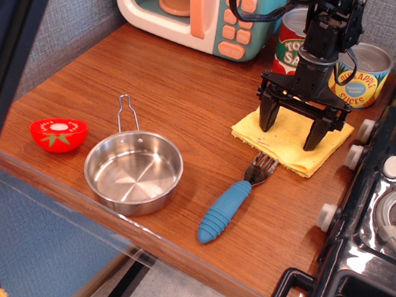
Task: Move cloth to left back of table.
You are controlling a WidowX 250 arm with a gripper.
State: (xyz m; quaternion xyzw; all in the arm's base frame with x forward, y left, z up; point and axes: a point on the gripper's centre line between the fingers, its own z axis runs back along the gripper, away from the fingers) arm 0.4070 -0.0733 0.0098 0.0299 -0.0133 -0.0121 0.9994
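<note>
The pale yellow cloth [289, 145] lies flat at the right side of the brown wooden table [155, 81], next to the stove. My gripper [291, 129] hangs straight down over the cloth, open wide. Its two black fingertips [267, 120] stand at or just above the fabric, one near the left edge and one near the right. The cloth is not lifted. The arm hides the cloth's back middle part.
A toy microwave [197, 11] stands at the back left. Two cans [359, 73] stand behind the cloth. A blue-handled fork [231, 204] lies in front of the cloth, a steel pan [133, 170] and a red tomato half [57, 135] near the front edge. The black stove [382, 208] is at right.
</note>
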